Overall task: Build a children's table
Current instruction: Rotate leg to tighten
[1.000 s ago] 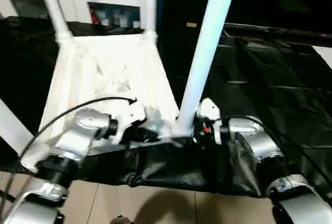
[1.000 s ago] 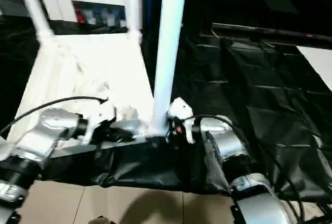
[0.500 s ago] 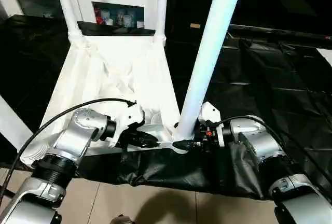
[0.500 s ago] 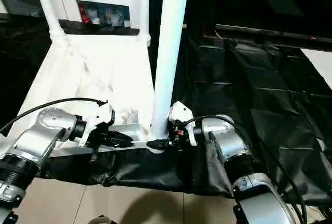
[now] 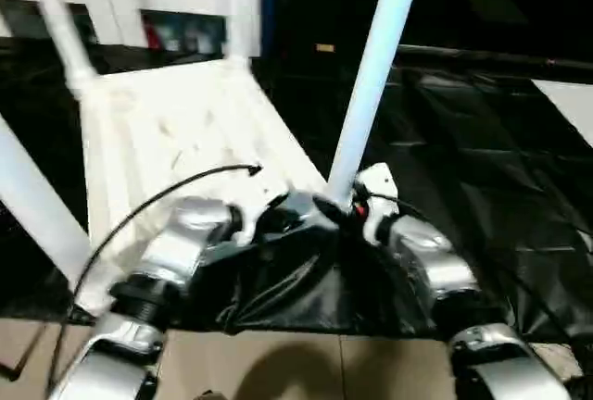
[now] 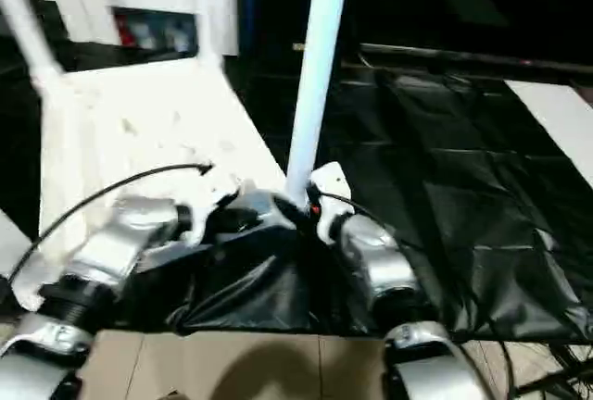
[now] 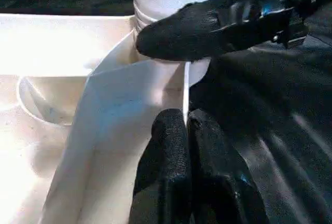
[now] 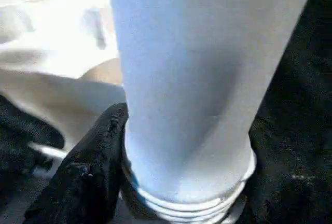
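the children's table [image 5: 176,131] lies upside down on the black-covered tabletop [image 5: 482,141], with its near edge at the front border of that tabletop. three of its white legs stand up from the corner sockets: two at the far corners and one at the near left corner. the fourth leg [image 5: 375,67] rises from the near right corner, just in front of the robot.

the right pincer [image 5: 357,207] is clamped on the fourth leg near its base. in the right wrist view one black finger [image 8: 91,167] presses on the side of the tube, just above the ribbed rings at the foot of the leg [image 8: 187,79]. the left pincer [image 7: 188,130] is pressed together on a thin white edge of the table rim, right beside the socket, so it seems to hold the top steady. in the same view the fingers of the right pincer [image 7: 207,24] wrap the leg above the socket.

the step in hand looks like the seating of the last leg in its corner socket. the ribbed rings are visible above the socket, so the leg is probably not fully in. the next move would call for a straight push down or a turn along the axis of the leg, while the left pincer keeps the top from sliding. the leg leans a little, so it should first be brought upright, or it may jam.
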You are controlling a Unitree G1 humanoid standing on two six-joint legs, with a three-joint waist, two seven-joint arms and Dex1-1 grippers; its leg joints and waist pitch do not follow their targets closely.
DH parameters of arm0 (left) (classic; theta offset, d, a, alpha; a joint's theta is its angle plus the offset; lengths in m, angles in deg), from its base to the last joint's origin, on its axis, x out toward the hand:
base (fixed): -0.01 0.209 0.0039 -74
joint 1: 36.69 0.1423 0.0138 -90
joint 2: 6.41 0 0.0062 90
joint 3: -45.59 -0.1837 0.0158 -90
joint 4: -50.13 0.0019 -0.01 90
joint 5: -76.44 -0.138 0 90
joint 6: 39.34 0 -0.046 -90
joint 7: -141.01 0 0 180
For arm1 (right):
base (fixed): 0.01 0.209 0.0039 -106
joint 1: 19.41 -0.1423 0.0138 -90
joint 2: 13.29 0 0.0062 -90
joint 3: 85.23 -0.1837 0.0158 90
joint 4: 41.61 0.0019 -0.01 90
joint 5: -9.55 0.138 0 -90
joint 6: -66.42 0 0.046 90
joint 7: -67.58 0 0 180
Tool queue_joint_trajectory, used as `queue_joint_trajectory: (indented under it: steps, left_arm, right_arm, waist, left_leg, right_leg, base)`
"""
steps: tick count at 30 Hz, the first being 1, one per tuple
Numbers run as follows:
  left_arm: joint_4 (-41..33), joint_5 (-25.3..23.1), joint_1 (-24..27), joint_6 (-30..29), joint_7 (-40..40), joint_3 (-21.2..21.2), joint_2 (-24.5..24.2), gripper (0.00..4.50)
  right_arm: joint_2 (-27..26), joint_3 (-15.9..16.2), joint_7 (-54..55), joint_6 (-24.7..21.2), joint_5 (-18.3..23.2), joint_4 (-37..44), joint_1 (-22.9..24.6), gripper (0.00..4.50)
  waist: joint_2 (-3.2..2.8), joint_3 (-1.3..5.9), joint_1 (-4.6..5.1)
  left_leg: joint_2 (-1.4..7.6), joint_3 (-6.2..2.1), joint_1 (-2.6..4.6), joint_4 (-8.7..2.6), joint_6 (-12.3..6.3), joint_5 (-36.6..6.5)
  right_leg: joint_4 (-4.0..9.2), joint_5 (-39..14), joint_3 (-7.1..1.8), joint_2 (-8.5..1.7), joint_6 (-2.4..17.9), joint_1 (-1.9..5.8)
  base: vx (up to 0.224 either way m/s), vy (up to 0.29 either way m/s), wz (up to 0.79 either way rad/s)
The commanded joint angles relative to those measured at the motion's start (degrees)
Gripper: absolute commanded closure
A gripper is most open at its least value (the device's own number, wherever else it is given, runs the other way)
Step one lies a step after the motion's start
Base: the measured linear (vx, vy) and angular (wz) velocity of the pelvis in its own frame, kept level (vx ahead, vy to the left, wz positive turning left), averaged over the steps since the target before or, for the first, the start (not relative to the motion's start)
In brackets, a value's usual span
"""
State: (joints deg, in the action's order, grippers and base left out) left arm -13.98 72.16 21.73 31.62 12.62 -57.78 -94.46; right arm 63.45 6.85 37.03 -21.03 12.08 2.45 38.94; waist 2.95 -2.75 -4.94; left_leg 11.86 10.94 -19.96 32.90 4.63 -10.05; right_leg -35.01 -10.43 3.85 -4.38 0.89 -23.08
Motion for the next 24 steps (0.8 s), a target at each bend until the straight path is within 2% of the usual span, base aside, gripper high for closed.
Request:
queue_joint_trajectory:
  steps: [1, 4, 5, 9, 12, 13, 15, 18, 24]
  left_arm:
    - [-0.2, 0.2, -1.2, 1.0, -0.5, -3.4, 3.4, 4.5]
    - [-1.0, -0.1, -0.8, 1.6, 0.1, -3.3, 2.3, 4.5]
    - [-1.5, -0.2, -0.6, 2.2, 0.4, -3.1, 1.5, 4.5]
    - [-1.8, -0.6, -0.4, 2.4, -0.3, -2.5, 0.0, 4.5]
    - [-2.1, 0.6, -0.5, 1.1, 1.5, -1.1, -1.6, 4.5]
    - [-2.2, 0.8, -0.4, 0.7, 1.9, -0.9, -2.0, 4.06]
    - [-2.8, 1.0, -0.2, 0.1, 3.0, -1.0, -3.0, 3.92]
    - [-3.5, 0.7, 0.3, -1.0, 3.6, -1.2, -4.7, 3.6]
    - [-3.2, 1.3, 0.4, -1.1, 4.8, -1.3, -5.9, 3.6]
  right_arm:
    - [-4.8, 4.9, -1.6, 0.1, -2.2, 0.7, -0.3, 1.2]
    - [-4.4, 4.2, -2.4, -0.2, -1.4, 1.5, -0.2, 1.0]
    - [-3.5, 4.3, -2.4, 0.2, -1.5, 2.0, -0.1, 0.7]
    - [-1.8, 3.9, -3.7, 0.2, -0.7, 3.7, 0.5, 0.7]
    - [0.2, 3.6, -4.9, 0.5, -0.6, 5.0, 1.4, 0.7]
    - [0.4, 3.5, -5.1, 0.6, -0.7, 5.1, 1.5, 0.59]
    - [1.0, 3.1, -5.1, 0.7, -0.7, 5.2, 1.6, 0.59]
    - [1.6, 2.4, -4.8, 0.7, -0.7, 5.0, 1.6, 0.59]
    - [2.2, 2.2, -5.2, 0.4, -0.4, 5.5, 1.8, 0.59]
  waist:
    - [-0.42, 3.22, -0.2]
    - [-0.44, 3.17, -0.16]
    - [-0.33, 3.14, -0.14]
    - [-0.41, 3.19, -0.14]
    - [-0.37, 3.31, -0.27]
    - [-0.39, 3.31, -0.3]
    - [-0.27, 3.35, -0.24]
    - [-0.41, 3.41, -0.18]
    - [-0.51, 3.29, -0.3]
  left_leg:
    - [1.46, -1.04, 0.16, -4.22, 0.26, -15.9]
    - [1.49, -0.9, 0.05, -4.21, -0.23, -15.3]
    - [1.52, -0.88, 0.05, -4.22, -0.29, -15.3]
    - [1.55, -0.81, 0.12, -4.18, -0.46, -15.0]
    - [1.45, -0.7, -0.03, -4.0, -0.86, -13.2]
    - [1.48, -0.69, 0.01, -4.0, -0.91, -13.1]
    - [1.44, -0.66, -0.11, -3.96, -1.07, -12.1]
    - [1.46, -0.6, -0.11, -3.87, -1.25, -11.1]
    - [1.47, -0.48, 0.06, -3.87, -1.07, -11.6]
  right_leg:
    - [5.02, -19.2, -2.69, -3.9, 8.2, 2.16]
    - [4.72, -16.0, -2.74, -3.84, 9.5, 2.31]
    - [4.75, -16.1, -2.74, -3.83, 9.5, 2.3]
    - [4.58, -14.8, -2.8, -3.83, 9.8, 2.32]
    - [4.25, -12.4, -2.81, -3.77, 10.3, 2.49]
    - [4.22, -12.0, -2.8, -3.74, 10.3, 2.45]
    - [4.04, -10.7, -2.78, -3.76, 10.8, 2.62]
    - [3.82, -9.1, -2.82, -3.69, 11.3, 2.6]
    - [3.85, -9.1, -2.85, -3.63, 11.8, 2.46]
  base:
    - [0.0, 0.0, 0.0]
    - [0.0, 0.0, 0.0]
    - [0.0, 0.0, 0.0]
    - [0.0, 0.0, 0.0]
    - [0.0, 0.0, 0.0]
    - [0.0, 0.0, 0.0]
    - [0.0, 0.0, 0.0]
    - [0.0, 0.0, 0.0]
    - [0.0, 0.0, 0.0]
